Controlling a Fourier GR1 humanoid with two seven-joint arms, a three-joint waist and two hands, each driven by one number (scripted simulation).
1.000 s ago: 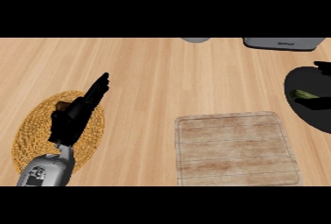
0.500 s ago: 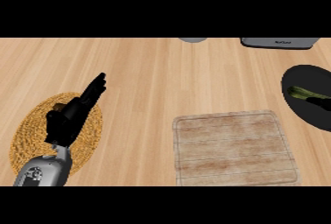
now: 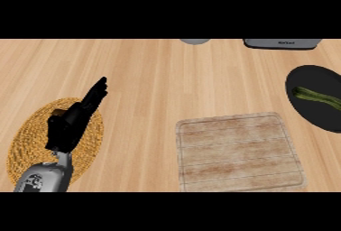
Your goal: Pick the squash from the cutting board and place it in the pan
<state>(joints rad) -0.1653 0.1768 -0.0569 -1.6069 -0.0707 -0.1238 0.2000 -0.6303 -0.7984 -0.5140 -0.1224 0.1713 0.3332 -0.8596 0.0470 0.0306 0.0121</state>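
Note:
A green squash (image 3: 315,96) lies inside the black pan (image 3: 318,115) at the right edge of the counter. The wooden cutting board (image 3: 238,152) sits bare at the lower right of centre. My left hand (image 3: 75,121) rests open at the lower left, fingers straight and pointing up over a woven mat, holding nothing. No right hand shows anywhere in the head view.
A round woven mat (image 3: 30,144) lies under the left hand. At the far edge stand a grey appliance (image 3: 281,43) and a small grey round object (image 3: 195,41).
The view has shifted so that the pan and squash show further in from the right edge. The left hand stays open over the mat.

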